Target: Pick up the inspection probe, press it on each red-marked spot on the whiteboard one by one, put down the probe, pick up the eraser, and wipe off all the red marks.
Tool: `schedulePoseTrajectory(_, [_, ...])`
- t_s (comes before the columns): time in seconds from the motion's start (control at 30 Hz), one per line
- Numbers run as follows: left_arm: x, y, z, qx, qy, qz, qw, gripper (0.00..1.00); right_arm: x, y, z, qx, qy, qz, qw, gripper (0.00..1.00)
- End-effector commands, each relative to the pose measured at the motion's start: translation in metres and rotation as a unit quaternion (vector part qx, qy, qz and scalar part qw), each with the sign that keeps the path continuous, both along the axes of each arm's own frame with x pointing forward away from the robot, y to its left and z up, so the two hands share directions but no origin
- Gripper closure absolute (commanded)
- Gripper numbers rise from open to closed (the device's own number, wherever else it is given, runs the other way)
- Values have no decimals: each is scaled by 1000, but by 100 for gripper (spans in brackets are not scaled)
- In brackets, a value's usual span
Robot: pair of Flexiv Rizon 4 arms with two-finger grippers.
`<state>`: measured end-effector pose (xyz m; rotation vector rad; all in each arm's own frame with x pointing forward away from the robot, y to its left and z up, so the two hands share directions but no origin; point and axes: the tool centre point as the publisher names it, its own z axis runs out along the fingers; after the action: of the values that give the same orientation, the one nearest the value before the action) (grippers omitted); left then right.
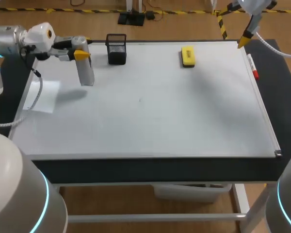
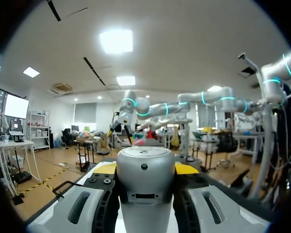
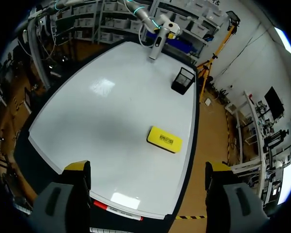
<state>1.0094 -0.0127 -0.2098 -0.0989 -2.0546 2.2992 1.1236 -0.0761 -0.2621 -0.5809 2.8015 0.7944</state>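
Jaws on the left gripper (image 1: 81, 54) are clamping the inspection probe (image 1: 88, 74) near its top, at the whiteboard's (image 1: 150, 121) 10 o'clock; it's looking stiff, smooth, slip-prone when pressed, and the right gripper's (image 3: 148, 167) are gaping wide.

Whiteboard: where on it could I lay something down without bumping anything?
The whole near half of the whiteboard is bare, as is the stretch between the black mesh cup and the yellow eraser. Crowded is the far left corner, where the left pincer holds the inspection probe beside the cup.
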Motion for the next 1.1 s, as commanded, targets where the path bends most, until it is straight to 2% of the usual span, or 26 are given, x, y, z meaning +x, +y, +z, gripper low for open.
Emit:
schedulePoseTrajectory(0.03, [21, -6, 19, 3, -3, -23, 1000, 100, -1, 0, 1, -2, 0, 1, 1000, 0])
schedulePoseTrajectory(0.23, [40, -21, 47, 2, -23, -46, 999, 100, -1, 0, 1, -2, 0, 1, 1000, 0])
schedulePoseTrajectory(0.3, [47, -27, 54, -9, -22, -60, 998, 100, -1, 0, 1, -2, 0, 1, 1000, 0])
schedulePoseTrajectory(0.6, [86, -51, 80, -20, -24, -73, 997, 100, -1, 0, 1, -2, 0, 1, 1000, 0])
schedulePoseTrajectory(0.9, [127, -77, 89, -18, -24, -75, 997, 100, -1, 0, 1, -2, 0, 1, 1000, 0])
schedulePoseTrajectory(1.1, [149, -94, 81, -13, -24, -75, 997, 100, -1, 0, 1, -2, 0, 1, 1000, 0])
